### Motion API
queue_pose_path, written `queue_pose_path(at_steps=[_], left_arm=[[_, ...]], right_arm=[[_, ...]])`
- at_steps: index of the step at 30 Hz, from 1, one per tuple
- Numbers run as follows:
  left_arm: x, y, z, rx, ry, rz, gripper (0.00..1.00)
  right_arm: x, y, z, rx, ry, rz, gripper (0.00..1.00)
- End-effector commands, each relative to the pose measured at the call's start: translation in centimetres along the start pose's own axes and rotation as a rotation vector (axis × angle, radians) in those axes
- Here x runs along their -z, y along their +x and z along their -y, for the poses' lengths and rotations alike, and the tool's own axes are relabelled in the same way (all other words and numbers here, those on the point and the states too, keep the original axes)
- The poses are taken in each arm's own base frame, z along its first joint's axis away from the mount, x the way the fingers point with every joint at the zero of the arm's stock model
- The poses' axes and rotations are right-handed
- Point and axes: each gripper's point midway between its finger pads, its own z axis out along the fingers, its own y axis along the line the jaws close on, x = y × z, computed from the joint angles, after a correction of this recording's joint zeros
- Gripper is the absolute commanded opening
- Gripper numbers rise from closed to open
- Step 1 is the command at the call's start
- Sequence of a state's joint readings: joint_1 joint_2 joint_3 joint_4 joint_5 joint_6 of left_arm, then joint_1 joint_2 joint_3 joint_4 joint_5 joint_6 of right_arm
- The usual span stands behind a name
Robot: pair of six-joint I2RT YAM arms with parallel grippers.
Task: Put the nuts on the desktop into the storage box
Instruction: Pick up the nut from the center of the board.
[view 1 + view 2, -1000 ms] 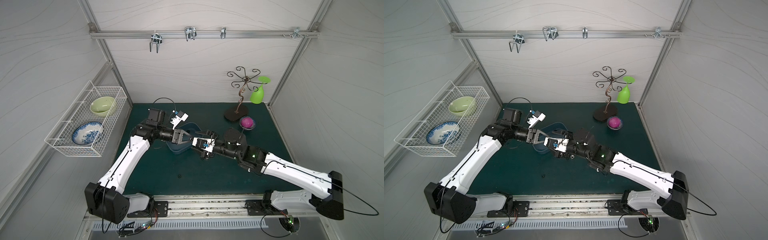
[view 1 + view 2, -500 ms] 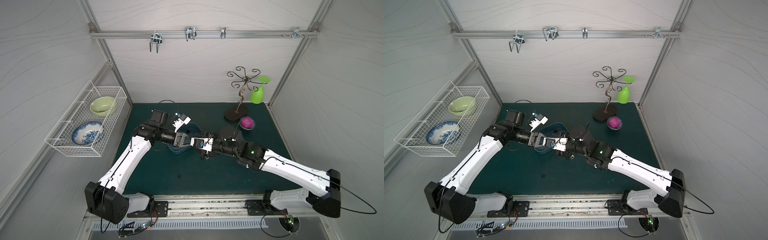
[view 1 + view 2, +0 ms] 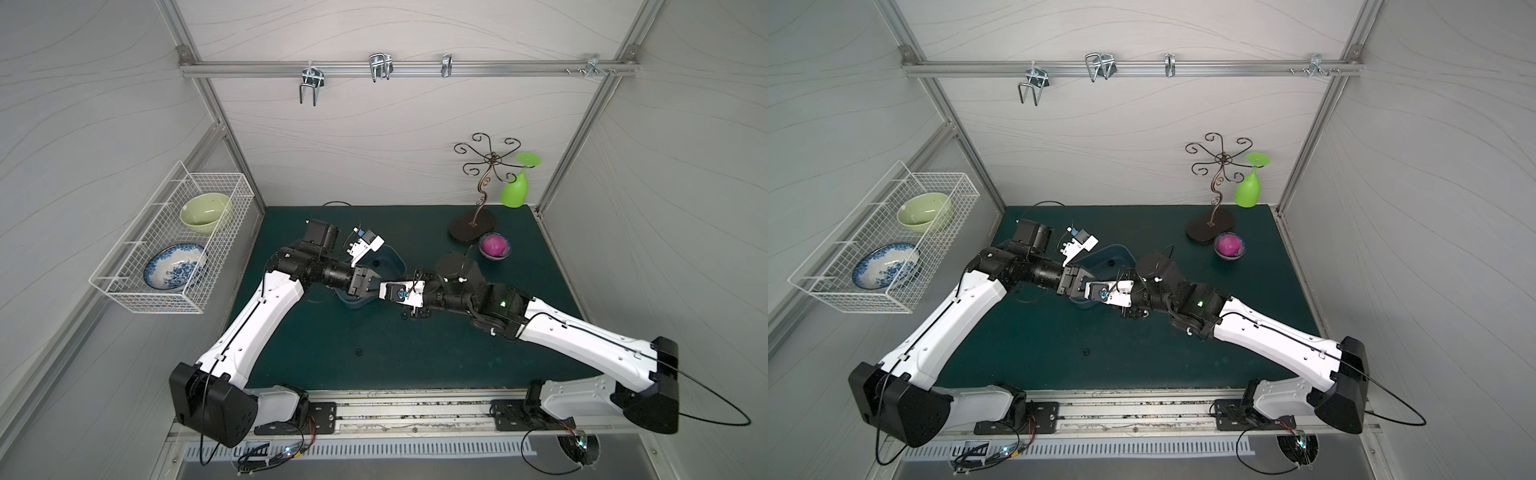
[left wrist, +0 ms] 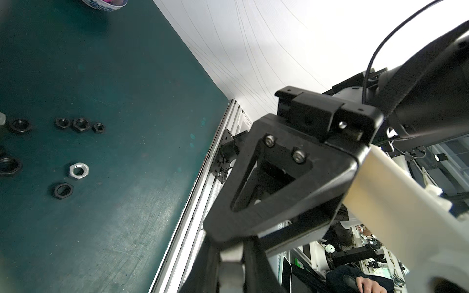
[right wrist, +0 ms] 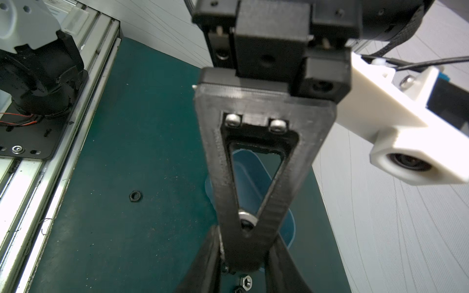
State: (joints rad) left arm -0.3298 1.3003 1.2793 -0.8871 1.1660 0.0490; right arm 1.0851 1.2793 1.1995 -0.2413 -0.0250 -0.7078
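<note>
Teal desktop (image 3: 415, 353) holds most nuts (image 4: 80, 124), loose near the storage box (image 3: 392, 254); you have perhaps one inside, early days; left gripper (image 5: 242, 248) jaws somewhat apart beside the box; right gripper (image 4: 220, 225) jaws: cannot tell

The left gripper (image 3: 369, 288) is held over the near rim of the storage box (image 3: 394, 261), its tips covered by the right arm's white camera mount (image 3: 411, 291) (so the jaws cannot be read from above). One nut (image 3: 376, 262) is seen inside the box beyond the gripper. Another nut (image 3: 403, 316) lies on the desktop (image 3: 415, 365) just past the mount, and a third nut (image 3: 360, 352) well to the near side of the gripper.
</note>
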Motion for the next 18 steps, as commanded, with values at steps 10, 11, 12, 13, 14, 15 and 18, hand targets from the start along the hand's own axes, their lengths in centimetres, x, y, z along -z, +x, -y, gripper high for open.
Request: queue_pose_path(at_steps=[10,11,12,13,14,15,18], left_arm=[[0.0,-0.7,1.1,-0.055,0.015,0.0,0.32],[0.0,-0.7,1.3,-0.058,0.018,-0.002,0.38],[0.1,-0.7,1.4,-0.063,0.018,-0.004,0.45],[0.2,-0.6,1.6,-0.072,0.017,-0.008,0.56],[0.4,-0.5,1.6,-0.089,0.001,-0.011,0.68],[0.5,-0.4,1.5,-0.105,-0.017,-0.017,0.77],[1.1,-0.2,0.9,-0.131,-0.072,-0.017,0.99]], right_arm=[[0.2,-0.9,0.7,-0.009,0.015,0.032,0.06],[0.1,-0.7,0.6,-0.01,0.015,0.028,0.06],[0.0,-0.5,0.5,-0.009,0.014,0.026,0.06],[-0.1,-0.3,0.4,-0.009,0.015,0.023,0.06],[-0.2,-0.1,0.4,-0.012,0.02,0.021,0.06],[-0.3,0.1,0.3,-0.017,0.022,0.017,0.06],[-0.6,0.7,0.2,-0.05,0.01,0.013,0.05]])
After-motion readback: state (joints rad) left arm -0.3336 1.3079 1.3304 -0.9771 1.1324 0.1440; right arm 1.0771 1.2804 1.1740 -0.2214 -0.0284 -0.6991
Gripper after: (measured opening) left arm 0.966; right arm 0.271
